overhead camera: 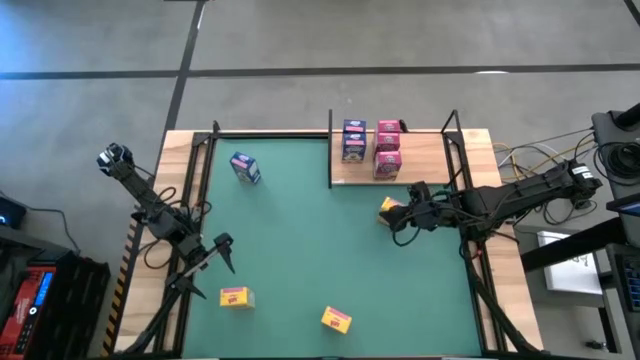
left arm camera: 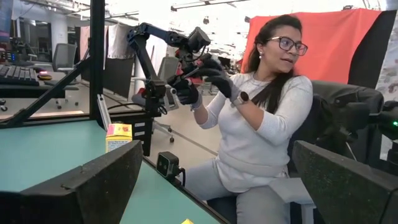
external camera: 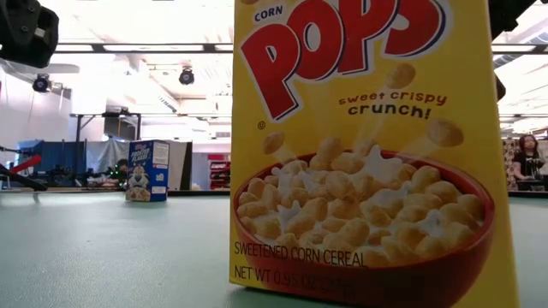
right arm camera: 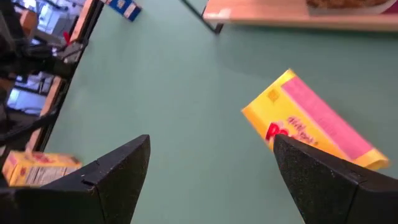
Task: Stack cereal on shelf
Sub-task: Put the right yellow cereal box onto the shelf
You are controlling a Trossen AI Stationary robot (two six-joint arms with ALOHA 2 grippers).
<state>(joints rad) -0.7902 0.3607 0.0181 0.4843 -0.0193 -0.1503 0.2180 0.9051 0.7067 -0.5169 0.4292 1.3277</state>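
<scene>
The shelf (overhead camera: 425,165), a light-wood board, lies at the mat's far right. On it stand two blue cereal boxes (overhead camera: 353,140) and pink ones (overhead camera: 387,150). A yellow cereal box (right arm camera: 311,127) with a pink side stands on the mat in front of the shelf. My right gripper (overhead camera: 398,212) (right arm camera: 211,162) hovers open over it, with the box beside one finger (right arm camera: 323,174), not between the two. Another blue box (overhead camera: 244,168) stands far left. Two yellow boxes (overhead camera: 235,296) (overhead camera: 336,319) lie near the front edge. My left gripper (overhead camera: 226,252) (left arm camera: 211,180) waits open at the left. My right gripper slants down from the table's right side, one finger standing over the near end of the yellow box (right arm camera: 280,134). That finger hides the spot, so I cannot tell whether it touches. The box stands upright on the mat.
A big yellow cereal box (external camera: 360,154) fills the low view, with the blue box (external camera: 147,169) behind it. Black posts (overhead camera: 330,150) edge the shelf. A person (left arm camera: 255,124) sits beyond the near edge, hands on another arm. The green mat's middle (overhead camera: 310,230) is open.
</scene>
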